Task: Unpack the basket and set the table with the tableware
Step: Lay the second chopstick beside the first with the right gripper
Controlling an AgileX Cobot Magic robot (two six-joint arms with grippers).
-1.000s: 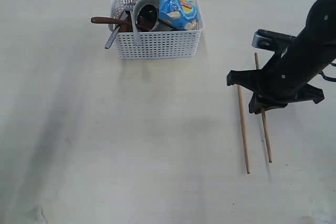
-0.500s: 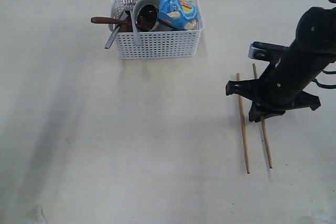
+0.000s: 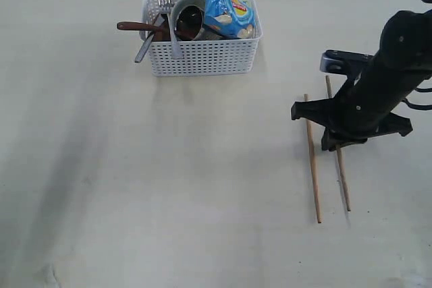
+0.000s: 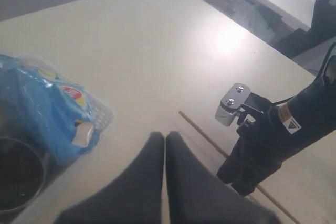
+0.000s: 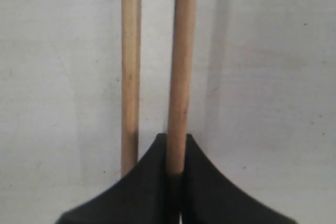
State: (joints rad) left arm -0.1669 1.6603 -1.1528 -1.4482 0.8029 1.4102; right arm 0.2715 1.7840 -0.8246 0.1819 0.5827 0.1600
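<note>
The right gripper (image 5: 176, 153) is pinching the held chopstick (image 5: 180, 66) near mid-length, low over the table (image 3: 169, 187) at 4 o'clock in the exterior view. The second chopstick (image 5: 130, 66) is lying just beside it, untouched. The left gripper (image 4: 165, 142), fingers pressed together and empty, is hovering by the basket (image 3: 202, 59) at 12 o'clock, which is holding the remaining tableware (image 3: 190, 21) and a blue snack bag (image 3: 228, 3). The stick is likely handling as light, stiff, smooth and prone to rolling, so a mid-length grasp is limiting swing.

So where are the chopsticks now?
Exterior view, right side of the table: chopsticks lie side by side, far from the basket, one pinched by the right claw.
</note>
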